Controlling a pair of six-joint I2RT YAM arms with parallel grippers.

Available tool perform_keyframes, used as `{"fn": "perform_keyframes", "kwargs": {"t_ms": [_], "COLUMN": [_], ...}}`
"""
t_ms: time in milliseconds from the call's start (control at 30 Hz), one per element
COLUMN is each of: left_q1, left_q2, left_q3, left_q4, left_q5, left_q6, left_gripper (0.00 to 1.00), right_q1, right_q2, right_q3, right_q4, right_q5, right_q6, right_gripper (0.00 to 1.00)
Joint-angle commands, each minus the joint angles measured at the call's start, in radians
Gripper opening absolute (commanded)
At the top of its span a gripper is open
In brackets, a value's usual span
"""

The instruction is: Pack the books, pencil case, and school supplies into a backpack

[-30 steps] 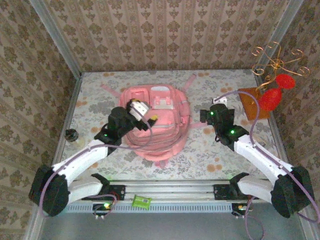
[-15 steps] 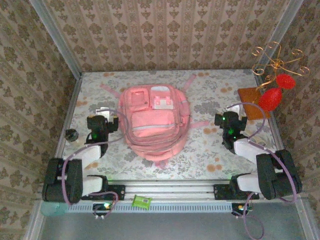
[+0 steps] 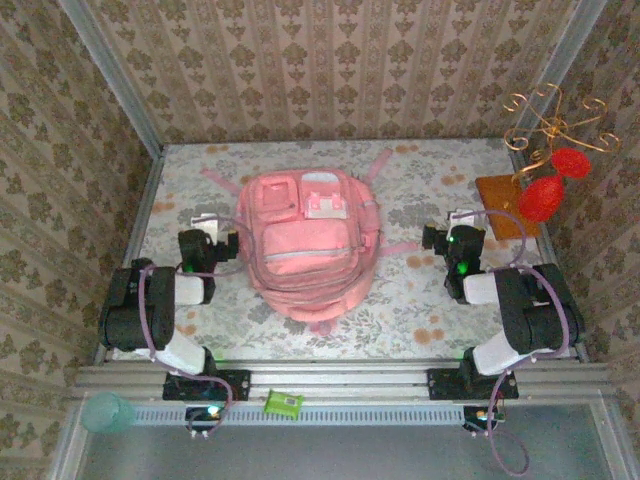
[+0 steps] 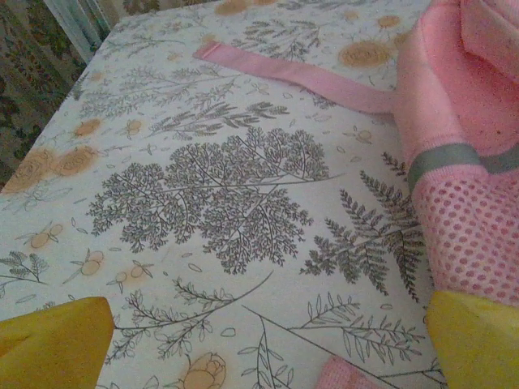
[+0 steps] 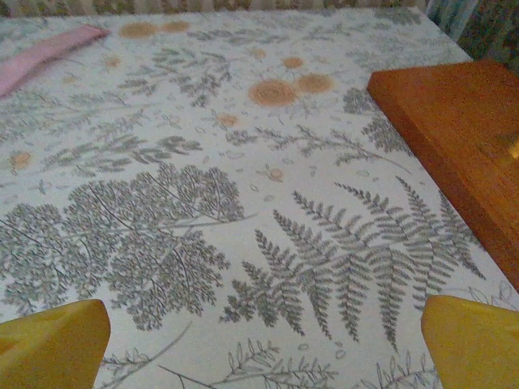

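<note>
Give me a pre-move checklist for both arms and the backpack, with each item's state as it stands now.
1. Left pincer open, nothing held: ok.
2. Right pincer open, nothing held: ok.
3. Backpack lying flat in the middle of the table, front pockets up: ok.
4. Left pincer apart from the backpack: ok, though its mesh side pocket lies close.
5. Right pincer apart from the wooden base: ok.
6. Backpack fully closed: cannot tell.
</note>
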Motion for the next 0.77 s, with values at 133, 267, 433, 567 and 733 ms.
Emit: {"fn": "perform_keyframes", "kwargs": {"t_ms": [133, 267, 433, 567, 733], "left_q1": [0.009, 0.009, 0.009, 0.009, 0.009], "left_q2": [-0.002, -0.002, -0.001, -0.001, -0.002], "left_q3": [0.025, 0.026, 0.025, 0.025, 0.025], "left_q4": [0.047, 0.046, 0.047, 0.046, 0.046], "left_q5": [0.033, 0.033, 0.033, 0.033, 0.033], "left_q6": [-0.024, -0.026, -0.025, -0.025, -0.025], "left_gripper": [1.00, 1.00, 1.00, 1.00, 1.00], "right_q1": [-0.003, -0.002, -0.004, -0.002, -0.002], "right_q2": [-0.002, -0.004, -0.004, -0.002, -0.004], "right_q3": [0.018, 0.018, 0.018, 0.020, 0.017], "right_q4": [0.060, 0.054, 0.054, 0.052, 0.054], "right_q5": [-0.014, -0.016, -0.016, -0.016, -0.017], "right_q6": [-0.003, -0.003, -0.003, -0.004, -0.003], "right_gripper": [1.00, 1.00, 1.00, 1.00, 1.00]}}
